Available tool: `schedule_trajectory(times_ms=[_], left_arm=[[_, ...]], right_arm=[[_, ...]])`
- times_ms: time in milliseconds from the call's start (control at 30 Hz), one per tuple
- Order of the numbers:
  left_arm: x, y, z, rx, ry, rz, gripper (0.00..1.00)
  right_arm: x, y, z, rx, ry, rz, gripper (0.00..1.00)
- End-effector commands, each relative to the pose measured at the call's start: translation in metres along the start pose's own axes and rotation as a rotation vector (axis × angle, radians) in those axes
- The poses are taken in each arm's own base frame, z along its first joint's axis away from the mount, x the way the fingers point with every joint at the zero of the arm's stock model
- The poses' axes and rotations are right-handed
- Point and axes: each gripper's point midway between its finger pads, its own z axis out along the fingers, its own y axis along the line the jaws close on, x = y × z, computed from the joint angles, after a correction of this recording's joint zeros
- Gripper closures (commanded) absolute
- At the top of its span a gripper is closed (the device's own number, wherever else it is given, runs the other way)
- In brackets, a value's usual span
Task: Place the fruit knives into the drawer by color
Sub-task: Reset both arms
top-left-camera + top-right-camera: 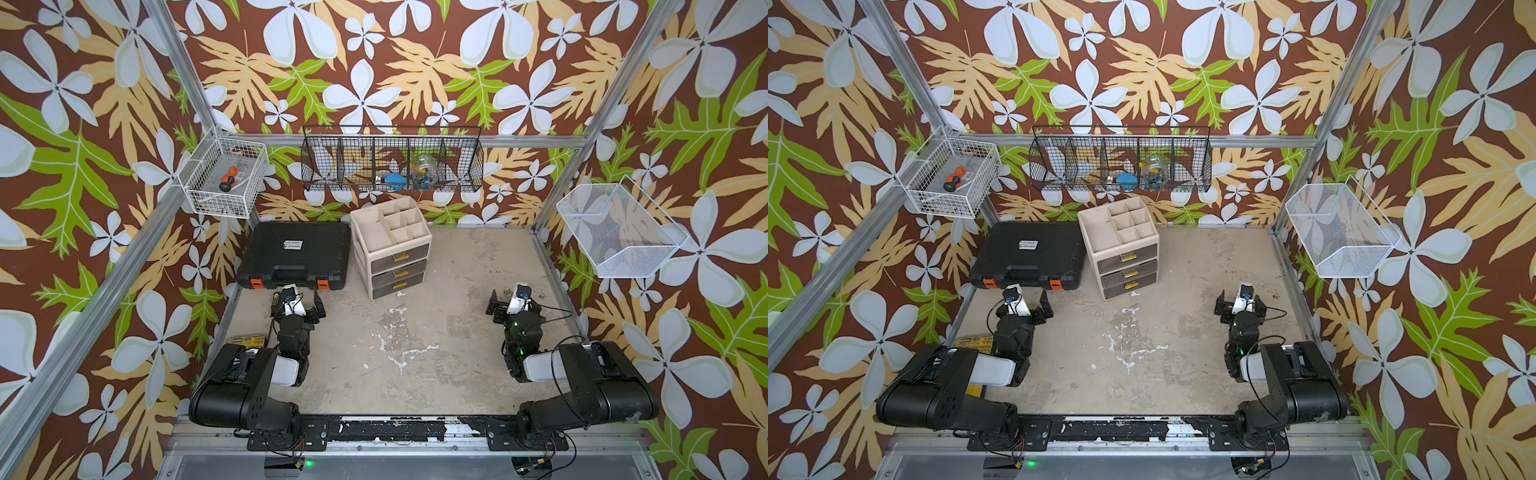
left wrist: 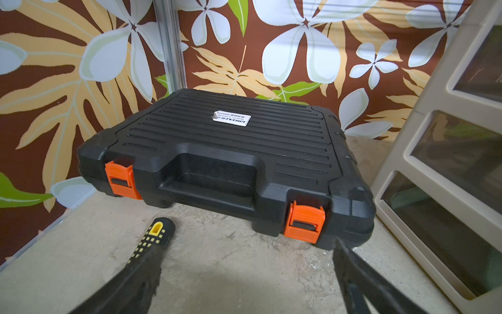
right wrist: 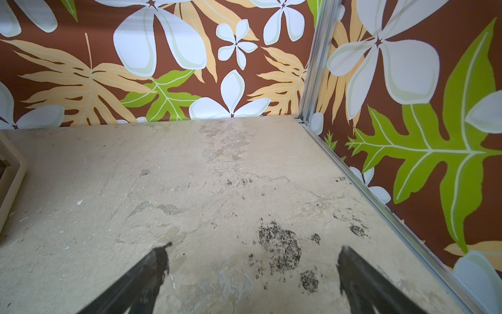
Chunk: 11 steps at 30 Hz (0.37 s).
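Observation:
The fruit knives are out of view on the table and in the baskets. The beige drawer unit stands at the back centre, its three smoky drawers shut. Through the lowest drawer front a faint greenish shape shows; I cannot tell what it is. My left gripper hovers low in front of the black case, open and holding nothing. My right gripper is open over bare table on the right side, with nothing between its fingers.
A black tool case with orange latches lies left of the drawers. A black-and-yellow handle rests by my left finger. A white wire basket holds an orange-and-black screwdriver. A black mesh rack and a white mesh basket hang on the walls.

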Motion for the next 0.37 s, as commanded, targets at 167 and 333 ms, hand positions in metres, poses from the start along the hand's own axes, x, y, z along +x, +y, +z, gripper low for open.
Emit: schedule_trajectory(times_ms=[167,333], left_arm=[[-0.0102,-0.0015,-0.0002,0.009,-0.04,-0.002,0.0],[-0.0102,-0.0015,-0.0002,0.009,-0.04,-0.002,0.0]], right_arm=[[-0.0076,0.0025,0.0032,-0.008,-0.024,-0.002,0.0],[-0.0081,0.0018,0.0018,-0.007,-0.027,0.002,0.0]])
